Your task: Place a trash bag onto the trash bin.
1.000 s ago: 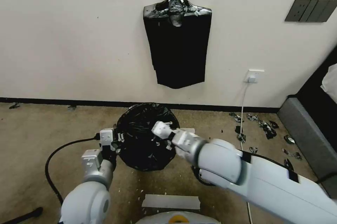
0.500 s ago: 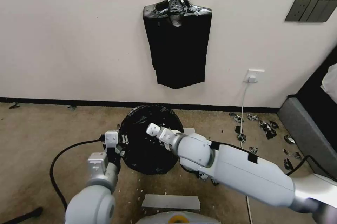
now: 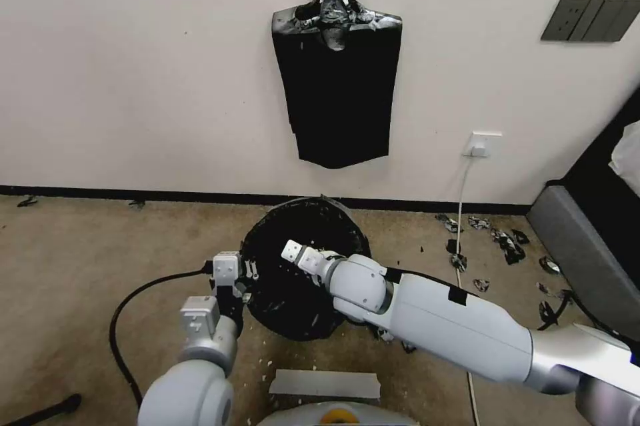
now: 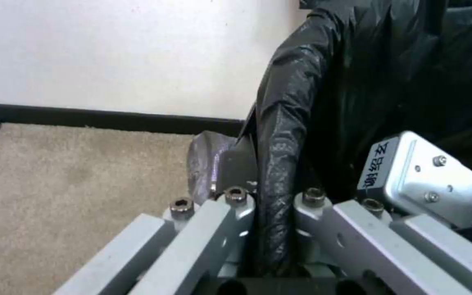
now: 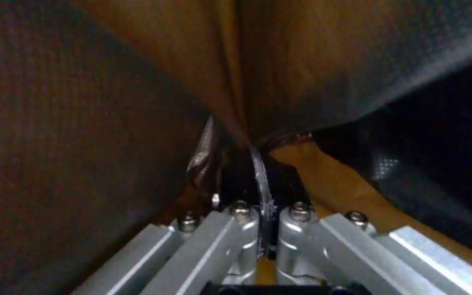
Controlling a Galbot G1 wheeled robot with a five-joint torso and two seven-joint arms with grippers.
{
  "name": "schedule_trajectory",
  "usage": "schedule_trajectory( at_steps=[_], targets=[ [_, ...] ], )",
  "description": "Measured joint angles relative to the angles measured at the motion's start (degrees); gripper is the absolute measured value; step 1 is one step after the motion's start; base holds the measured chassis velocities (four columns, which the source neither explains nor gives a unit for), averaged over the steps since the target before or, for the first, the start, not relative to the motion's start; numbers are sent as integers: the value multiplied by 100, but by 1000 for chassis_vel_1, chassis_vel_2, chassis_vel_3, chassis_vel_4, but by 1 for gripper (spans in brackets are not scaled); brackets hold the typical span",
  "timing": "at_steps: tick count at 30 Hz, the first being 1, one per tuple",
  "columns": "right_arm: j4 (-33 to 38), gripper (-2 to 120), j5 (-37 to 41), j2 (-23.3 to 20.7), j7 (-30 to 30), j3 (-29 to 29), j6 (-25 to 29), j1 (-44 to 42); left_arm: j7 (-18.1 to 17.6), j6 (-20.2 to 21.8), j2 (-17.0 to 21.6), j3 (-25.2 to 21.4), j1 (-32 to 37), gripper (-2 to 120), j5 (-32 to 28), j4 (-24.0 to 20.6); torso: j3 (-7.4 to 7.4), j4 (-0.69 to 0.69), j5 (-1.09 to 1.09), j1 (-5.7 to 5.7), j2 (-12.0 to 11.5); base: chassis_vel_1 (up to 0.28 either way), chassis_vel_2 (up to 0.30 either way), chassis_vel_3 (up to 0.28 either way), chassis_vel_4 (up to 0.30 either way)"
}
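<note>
Both grippers clamped on trash bag (image 3: 300, 273): left gripper (image 3: 235, 274) at bin's 9 o'clock edge, right gripper (image 3: 293, 254) inside mouth, nearer 12. Trash bin hidden under film.

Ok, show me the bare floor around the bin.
Free: carpet left of the trash bag, up to the baseboard. Crowded: black scraps right by the cord; left gripper and right gripper at the bag.

Carpeted room (image 3: 80, 259), wall sockets (image 3: 483, 144)
</note>
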Motion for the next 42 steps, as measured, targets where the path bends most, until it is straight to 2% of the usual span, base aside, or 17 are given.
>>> schedule_trajectory(
  at_steps=[8, 15, 19, 20, 22, 23, 25, 26, 29, 30, 33, 34, 36, 38, 41, 42],
  targets=[
    [350, 0, 0, -183, 0, 46, 4, -84, -9, 11, 7, -90, -45, 3, -81, 101, 0, 0, 0, 0, 0, 0, 0, 0, 0],
    [895, 0, 16, -419, -14, 169, 21, -232, -126, 174, 6, -207, -112, 3, -573, 180, 0, 0, 1, 0, 1, 0, 0, 0, 0],
    [1294, 0, 28, -709, -60, 320, 152, -402, -433, 544, 51, -342, -159, 3, -1503, 182, 0, 0, 1, 0, 0, 0, 0, 0, 0],
    [1294, 0, 28, -709, -60, 320, 152, -402, -433, 544, 51, -342, -159, 3, -1503, 182, 0, 0, 1, 0, 0, 0, 0, 0, 0],
    [1499, 0, 30, -904, -122, 487, 256, -534, -628, 778, 93, -412, -179, 3, -2073, 169, 0, 0, 0, -1, 0, 0, 0, 0, 0],
    [1499, 0, 30, -904, -122, 487, 256, -534, -628, 778, 93, -412, -179, 3, -2073, 169, 0, 0, 0, -1, 0, 0, 0, 0, 0],
    [1679, 0, 45, -1084, -219, 799, 543, -775, -800, 1057, 120, -476, -231, 3, -2627, 145, 0, 0, 0, -1, 0, 0, 0, 0, 0],
    [1679, 0, 45, -1084, -219, 799, 543, -775, -800, 1057, 120, -476, -231, 3, -2627, 145, 0, 0, 0, -1, 0, 0, 0, 0, 0],
    [1947, 0, 84, -1223, -333, 1393, 1205, -1288, -932, 1281, 133, -505, -273, 3, -3089, 147, 0, -1, 1, 0, 0, 0, 0, 0, 0],
    [1947, 0, 84, -1223, -333, 1393, 1205, -1288, -932, 1281, 133, -505, -273, 3, -3089, 147, 0, -1, 1, 0, 0, 0, 0, 0, 0],
    [2106, 13, 42, -1267, -406, 1919, 1842, -1598, -1008, 1445, 141, -517, -347, 3, -3437, 190, 0, -1, 1, 0, 0, 0, 0, 0, 0],
    [2106, 13, 42, -1267, -406, 1919, 1842, -1598, -1008, 1445, 141, -517, -347, 3, -3437, 190, 0, -1, 1, 0, 0, 0, 0, 0, 0],
    [2155, 22, -10, -1238, -524, 2420, 2234, -1860, -1019, 1504, 158, -522, -407, 3, -3492, 321, 0, 0, 1, -1, 0, 0, 0, 0, 0],
    [2168, 26, -13, -1222, -549, 2562, 2313, -1946, -1020, 1520, 166, -524, -420, 3, -3491, 367, 0, 0, 1, -1, 0, 0, 0, 0, 0],
    [2237, 43, -38, -1137, -787, 3150, 2623, -2414, -1017, 1613, 192, -519, -457, 3, -3459, 633, 0, 0, 1, 0, 0, 0, 0, 0, 0],
    [2237, 43, -38, -1137, -787, 3150, 2623, -2414, -1017, 1613, 192, -519, -457, 3, -3459, 633, 0, 0, 1, 0, 0, 0, 0, 0, 0]
  ],
)
